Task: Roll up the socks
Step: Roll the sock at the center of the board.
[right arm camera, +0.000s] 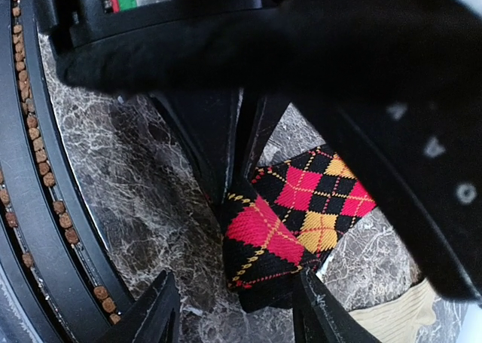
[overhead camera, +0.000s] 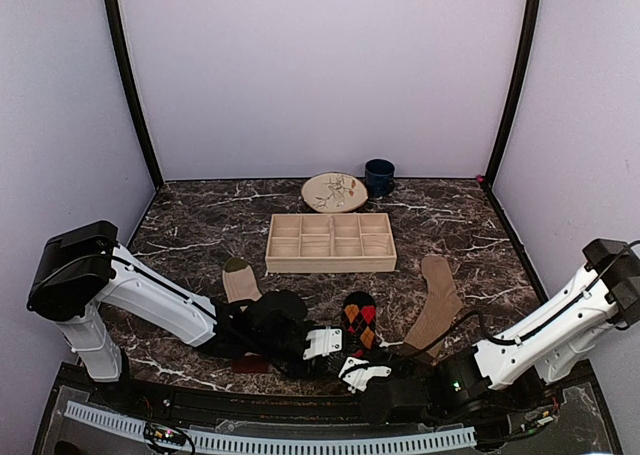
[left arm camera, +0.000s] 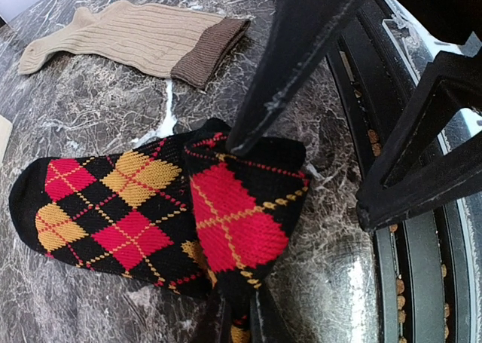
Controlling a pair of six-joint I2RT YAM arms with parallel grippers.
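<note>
The black argyle sock [left arm camera: 113, 207] lies flat on the marble, its cuff end folded over [right arm camera: 271, 237]. My left gripper [left arm camera: 242, 313] is shut on that fold's near edge; in the top view it [overhead camera: 322, 342] sits just left of the sock [overhead camera: 360, 317]. My right gripper [right arm camera: 235, 275] stands open astride the fold, which touches only its right finger [right arm camera: 324, 313]. One right finger [left arm camera: 301, 49] touches the fold from above. The tan ribbed sock [overhead camera: 435, 305] with a brown cuff [left arm camera: 207, 49] lies to the right. A beige sock [overhead camera: 240, 280] runs under my left arm.
A wooden divided tray [overhead camera: 330, 242] stands mid-table, with a patterned plate [overhead camera: 334, 191] and a dark blue mug [overhead camera: 379, 176] behind it. A black cable track [right arm camera: 45, 207] runs along the near table edge, close to both grippers. Plain walls enclose three sides.
</note>
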